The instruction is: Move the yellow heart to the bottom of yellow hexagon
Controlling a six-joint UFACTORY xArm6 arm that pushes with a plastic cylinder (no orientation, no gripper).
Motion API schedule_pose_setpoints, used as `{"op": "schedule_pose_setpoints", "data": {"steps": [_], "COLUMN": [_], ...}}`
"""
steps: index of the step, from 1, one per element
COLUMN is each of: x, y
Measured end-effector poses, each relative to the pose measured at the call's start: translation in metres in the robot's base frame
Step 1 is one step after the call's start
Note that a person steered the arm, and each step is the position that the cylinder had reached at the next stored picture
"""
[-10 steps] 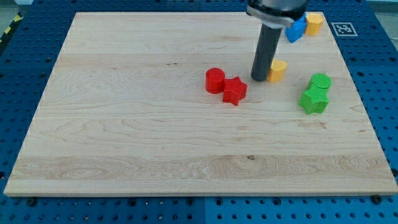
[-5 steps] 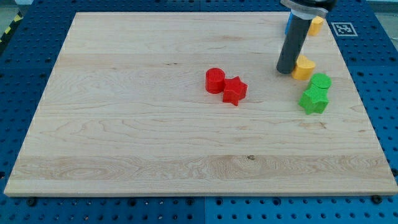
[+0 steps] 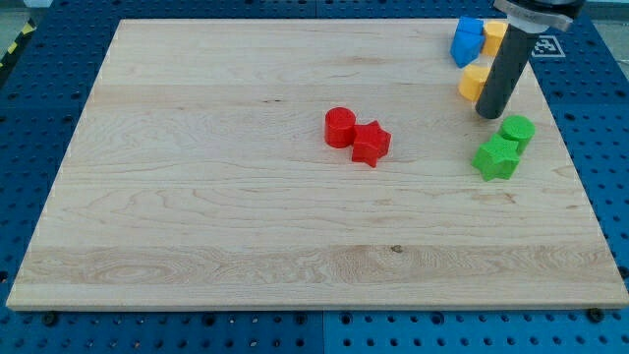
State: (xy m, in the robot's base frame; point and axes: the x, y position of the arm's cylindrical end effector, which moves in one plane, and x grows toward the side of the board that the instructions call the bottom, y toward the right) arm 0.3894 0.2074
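Note:
The yellow heart (image 3: pixel 473 82) lies near the board's top right, just below the blue block (image 3: pixel 466 41). The yellow hexagon (image 3: pixel 495 33) sits at the top right corner, to the right of the blue block and partly hidden behind my rod. My tip (image 3: pixel 488 114) rests on the board just below and to the right of the yellow heart, touching or nearly touching it, and just above the green blocks.
A green cylinder (image 3: pixel 517 129) and a green star (image 3: pixel 495 157) sit together just below my tip. A red cylinder (image 3: pixel 340 127) and a red star (image 3: pixel 371 144) touch each other near the board's middle. The board's right edge is close by.
The yellow heart has been pushed to the right and then up, from mid-board to just below the blue block. My tip moved right and now sits at the heart's lower right.

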Motion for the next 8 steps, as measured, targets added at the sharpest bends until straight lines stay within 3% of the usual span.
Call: {"op": "schedule_pose_setpoints", "data": {"steps": [1, 2, 4, 5, 8], "x": [0.0, -0.028, -0.058, -0.048, -0.087], "y": [-0.025, -0.022, 0.039, 0.039, 0.041]}}
